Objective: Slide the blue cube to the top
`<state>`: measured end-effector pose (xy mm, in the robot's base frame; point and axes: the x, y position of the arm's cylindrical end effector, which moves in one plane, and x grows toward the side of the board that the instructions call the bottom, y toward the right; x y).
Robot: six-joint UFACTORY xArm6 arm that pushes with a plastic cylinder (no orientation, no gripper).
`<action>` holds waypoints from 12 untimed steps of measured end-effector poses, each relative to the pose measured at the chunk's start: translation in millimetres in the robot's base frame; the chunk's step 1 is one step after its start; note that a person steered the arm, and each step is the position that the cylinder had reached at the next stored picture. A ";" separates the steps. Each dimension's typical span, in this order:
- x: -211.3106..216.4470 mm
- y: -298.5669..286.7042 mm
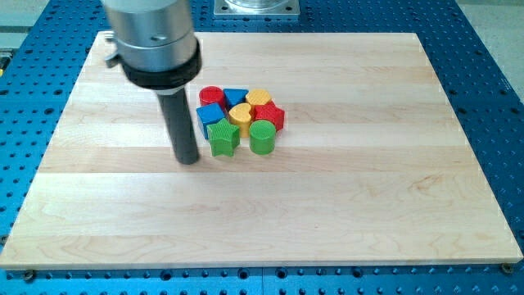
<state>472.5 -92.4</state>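
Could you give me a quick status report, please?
My tip down, left of green star. Blue cube in cluster. Red cylinder blocks its top.

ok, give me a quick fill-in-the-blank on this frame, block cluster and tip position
1. My tip sits on the view's ____ side of the block cluster.
2. The block nearest my tip is the green star, whose colour matches the ____ cylinder.
3. The blue cube lies just below the ____ cylinder.
4. The blocks rest on a ____ board.

Missing words: left; green; red; wooden
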 end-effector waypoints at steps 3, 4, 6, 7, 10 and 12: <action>-78.0 28.7; -115.8 56.5; -113.4 72.0; -100.5 28.2; -153.1 15.4; -172.7 111.3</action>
<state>299.8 19.0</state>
